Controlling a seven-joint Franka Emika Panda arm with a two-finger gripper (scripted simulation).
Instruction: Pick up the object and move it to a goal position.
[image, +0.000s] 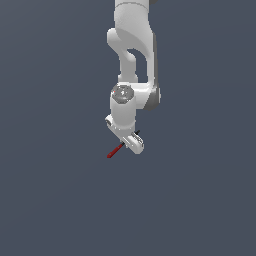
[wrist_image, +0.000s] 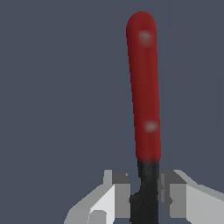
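All around is a plain dark blue-grey background. There is one white robot arm (image: 131, 55), one gripper (image: 131, 142) and one stick (image: 116, 150). The stick is half red and half black. The gripper's two fingers (wrist_image: 114, 194) squeeze the black half, one on each side. The red half sticks out past them, slanting down toward the exterior view's left.

Plain dark grey-blue floor (image: 55, 200), uniform, unmarked.
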